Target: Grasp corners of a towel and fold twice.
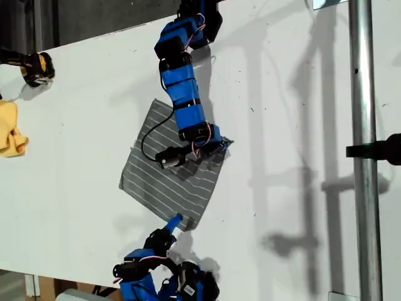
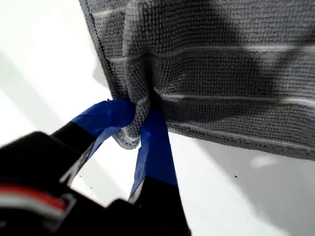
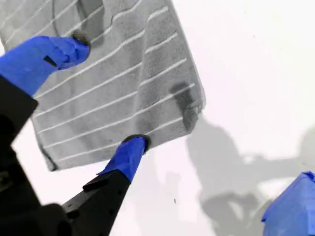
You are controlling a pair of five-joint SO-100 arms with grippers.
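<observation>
Towel (image 1: 169, 166) corner pinched by first gripper (image 2: 135, 129), second gripper (image 3: 106, 96) open astride another; may slip, bunching fold.

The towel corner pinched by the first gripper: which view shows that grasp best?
The first wrist view: my first gripper clamps the bunched corner close up. The exterior view shows it small beside an arm; the second wrist view shows other towel parts.

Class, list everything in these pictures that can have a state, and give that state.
Towel: spread out, not yet folded, one corner pinched.
My first claw: shut on a towel corner.
My second claw: open, over the towel.
Yellow cloth: crumpled, lying apart from the towel.
</observation>
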